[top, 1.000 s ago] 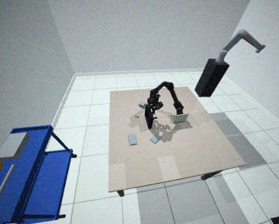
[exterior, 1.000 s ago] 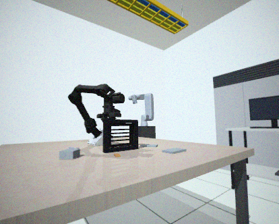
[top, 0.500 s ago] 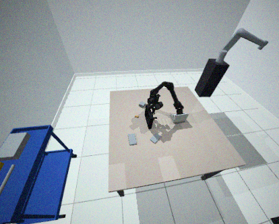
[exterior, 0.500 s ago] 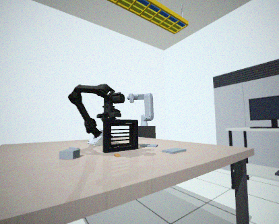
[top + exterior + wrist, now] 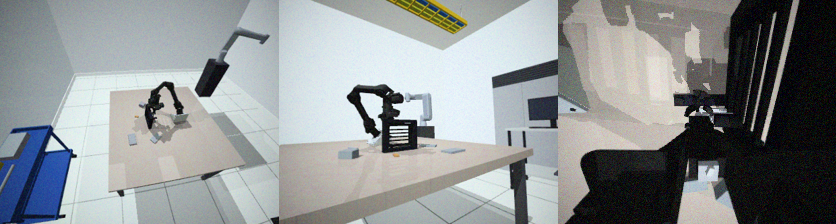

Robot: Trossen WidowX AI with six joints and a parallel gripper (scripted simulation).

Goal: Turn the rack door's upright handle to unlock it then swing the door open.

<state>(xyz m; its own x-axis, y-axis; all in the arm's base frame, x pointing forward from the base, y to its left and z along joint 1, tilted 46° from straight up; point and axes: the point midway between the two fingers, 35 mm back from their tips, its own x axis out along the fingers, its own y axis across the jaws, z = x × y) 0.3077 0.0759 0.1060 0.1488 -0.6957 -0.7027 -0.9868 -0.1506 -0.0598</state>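
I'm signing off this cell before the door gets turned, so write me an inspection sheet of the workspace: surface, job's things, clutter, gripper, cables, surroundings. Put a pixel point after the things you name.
Surface: tan table (image 5: 202, 152) (image 5: 323, 175), standing on dark legs.
Job's things: black rack (image 5: 149, 119) (image 5: 413, 135) (image 5: 803, 100) upright on the table; door angle cannot be told.
Clutter: two flat grey-blue pieces, one grey-blue block (image 5: 142, 104) (image 5: 348, 154), one small orange piece (image 5: 136, 117) (image 5: 395, 155).
Gripper: the gripper (image 5: 701, 133) is shut on something at the rack, likely the handle; contact itself hidden.
Cables: nothing seen.
Surroundings: blue cart (image 5: 35, 128), pale arm on a dark pedestal, monitor (image 5: 543, 108).
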